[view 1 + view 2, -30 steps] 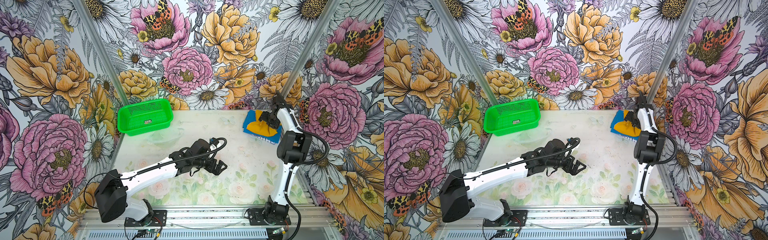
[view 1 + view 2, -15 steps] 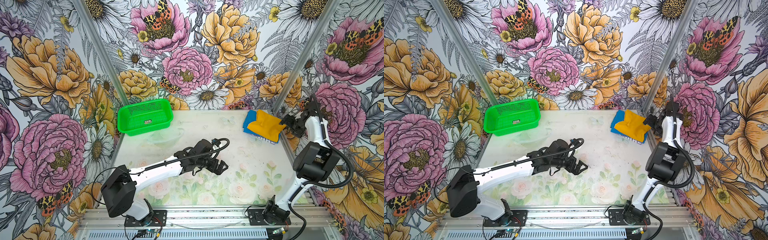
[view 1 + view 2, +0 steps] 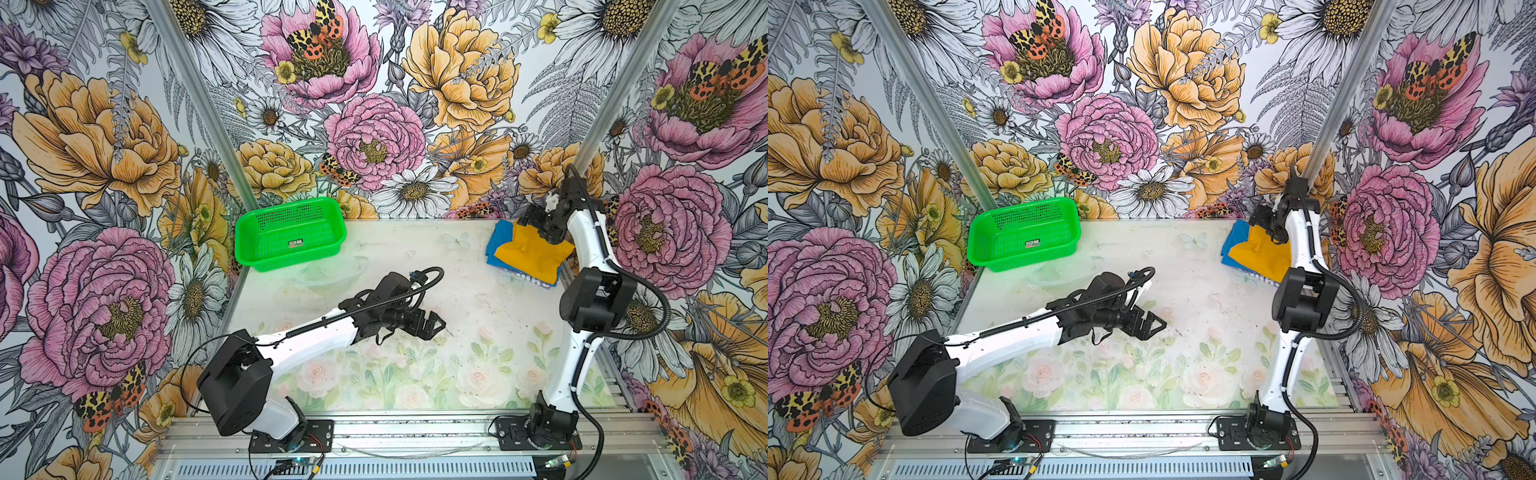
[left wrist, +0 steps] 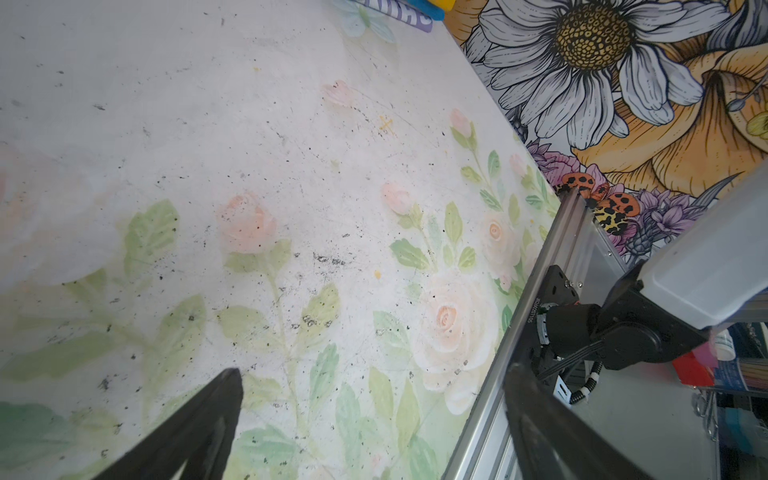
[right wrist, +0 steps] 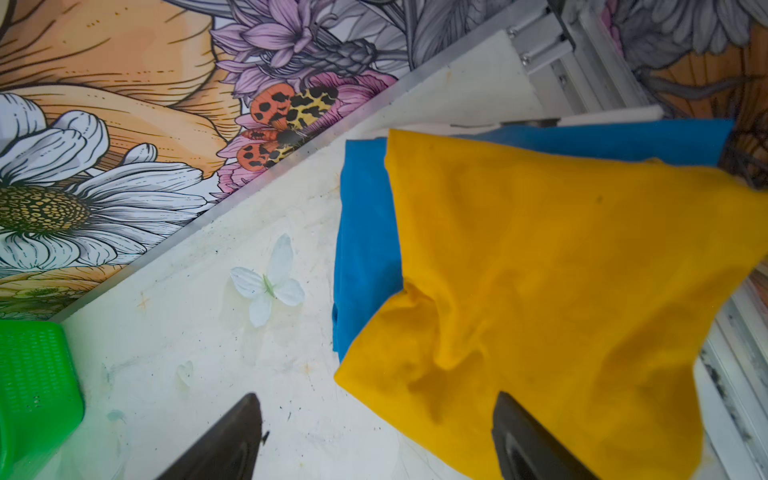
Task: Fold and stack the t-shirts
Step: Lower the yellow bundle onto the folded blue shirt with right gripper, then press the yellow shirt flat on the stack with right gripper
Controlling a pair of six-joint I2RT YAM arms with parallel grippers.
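The t-shirts lie folded and stacked at the table's far right corner. The mustard-yellow t-shirt [image 3: 534, 259] [image 3: 1264, 259] [image 5: 561, 270] lies on top, slightly rumpled, and the blue t-shirt [image 3: 500, 241] [image 3: 1234, 243] [image 5: 365, 232] shows under it on the left and far sides. My right gripper [image 3: 530, 222] [image 3: 1260, 222] [image 5: 376, 399] hovers open over the stack's far edge, one finger above the yellow cloth, the other above bare table, holding nothing. My left gripper [image 3: 434, 326] [image 3: 1154, 326] [image 4: 374, 372] is open and empty low over mid-table. The blue shirt's lettered edge [image 4: 399, 12] shows in the left wrist view.
A green perforated basket [image 3: 291, 235] [image 3: 1023, 237] [image 5: 37, 395] stands at the far left corner, with a clear bowl-like thing [image 3: 332, 272] just in front of it. Flowered walls close in three sides. An aluminium rail [image 4: 536, 299] runs along the table's front edge.
The right arm swung away from the stack toward the right wall, then came back over the stack's far edge. The left gripper stayed open in the same place.
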